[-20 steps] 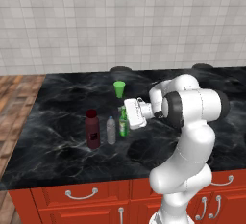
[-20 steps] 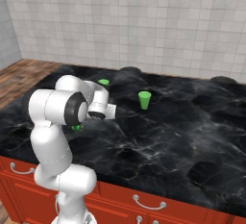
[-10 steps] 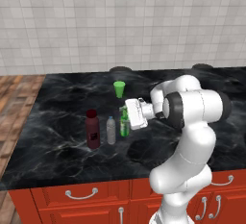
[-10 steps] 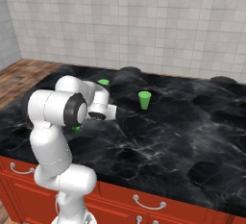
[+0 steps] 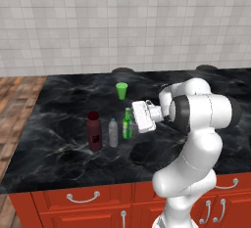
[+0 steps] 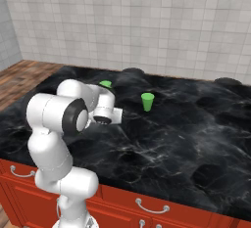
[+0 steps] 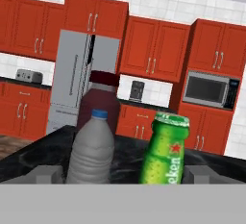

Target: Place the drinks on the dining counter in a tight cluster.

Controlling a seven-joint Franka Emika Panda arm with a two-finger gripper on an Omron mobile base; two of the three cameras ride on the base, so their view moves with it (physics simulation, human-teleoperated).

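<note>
I see a black slab [image 5: 59,124] veined in pale grey marble, over red drawers [image 5: 83,202] with silver handles. The stout bottle [image 5: 94,132] is dark red with a dark cap and a small black label. The small bottle [image 5: 113,132] is clear greyish with a blue cap. The slim bottle [image 5: 127,124] is bright green glass; its label [image 7: 173,163] carries white lettering and a red star. A cup [image 5: 121,91] is bright green. My arm [image 5: 196,139] is white with dark joints. The wall [image 5: 122,21] is pale grey tile, the floor [image 5: 14,95] brown wood. Through the hand view I see red cabinets [image 7: 153,50], a silver fridge [image 7: 72,74] and a dark microwave [image 7: 209,90].
</note>
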